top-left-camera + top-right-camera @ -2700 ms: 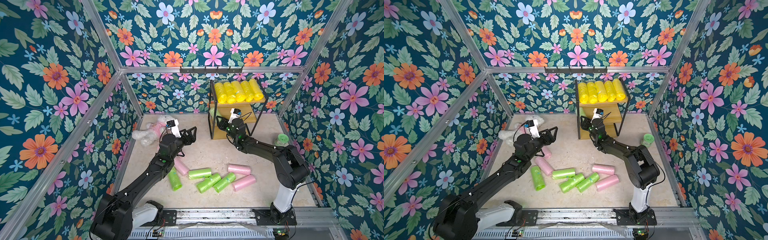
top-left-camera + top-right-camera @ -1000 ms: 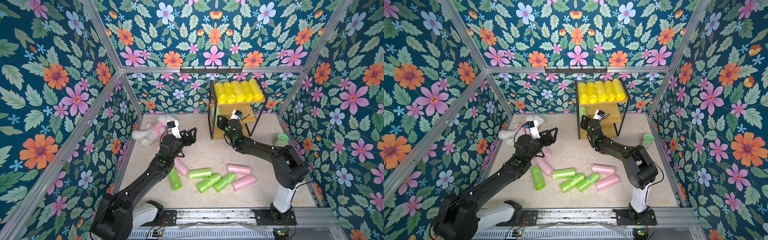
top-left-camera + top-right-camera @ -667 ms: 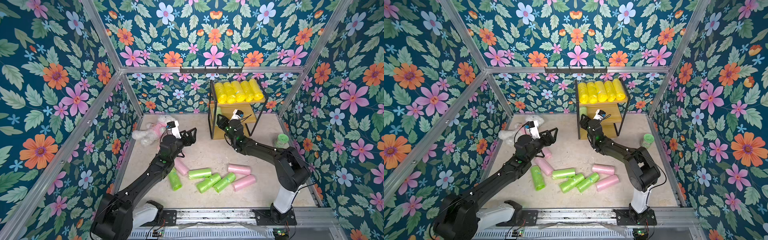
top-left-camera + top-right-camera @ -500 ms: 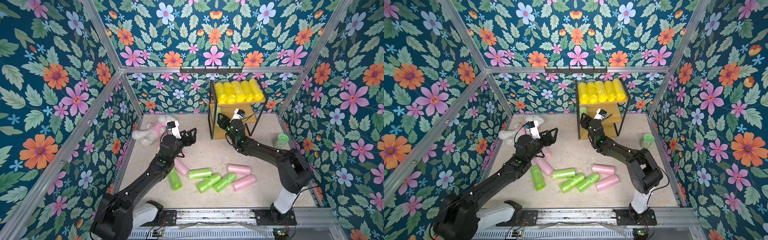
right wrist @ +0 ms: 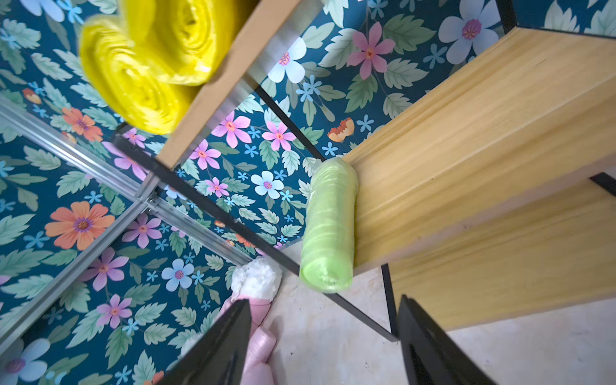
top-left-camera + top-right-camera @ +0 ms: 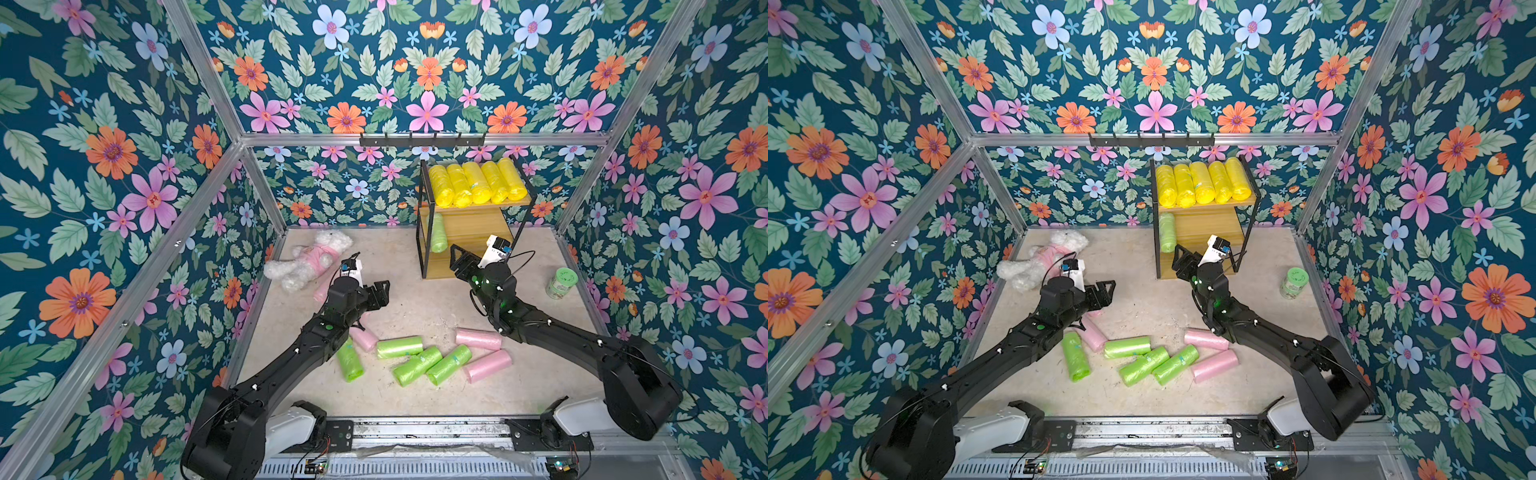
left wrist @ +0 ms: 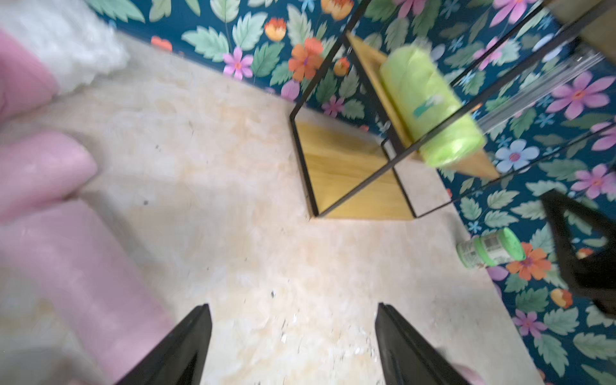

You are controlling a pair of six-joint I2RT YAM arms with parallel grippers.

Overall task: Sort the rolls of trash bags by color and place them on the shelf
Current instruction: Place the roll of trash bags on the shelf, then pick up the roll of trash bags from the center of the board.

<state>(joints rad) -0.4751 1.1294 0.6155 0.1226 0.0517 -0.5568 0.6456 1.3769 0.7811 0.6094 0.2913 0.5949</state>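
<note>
The shelf [image 6: 471, 226] stands at the back, with several yellow rolls [image 6: 478, 183] side by side on its top board. One green roll [image 6: 437, 233] [image 5: 328, 226] lies alone at the left end of the middle board. My right gripper [image 6: 460, 259] [image 5: 324, 299] hangs open and empty just in front of that roll, by the shelf's lower left post. My left gripper [image 6: 380, 291] [image 7: 292, 305] is open and empty over bare floor. Several green rolls [image 6: 417, 365] and pink rolls [image 6: 478, 339] lie loose on the floor between the arms. More pink rolls [image 7: 76, 266] lie beside the left gripper.
A white plush toy [image 6: 309, 264] in a pink shirt lies at the back left. A green-lidded jar [image 6: 561, 283] stands by the right wall. A black hook rail [image 6: 422, 139] hangs on the back wall above the shelf. Flowered walls close in three sides.
My right gripper has opened and drawn back a little from the shelf, leaving the green roll on the middle board. The left arm has moved lower.
</note>
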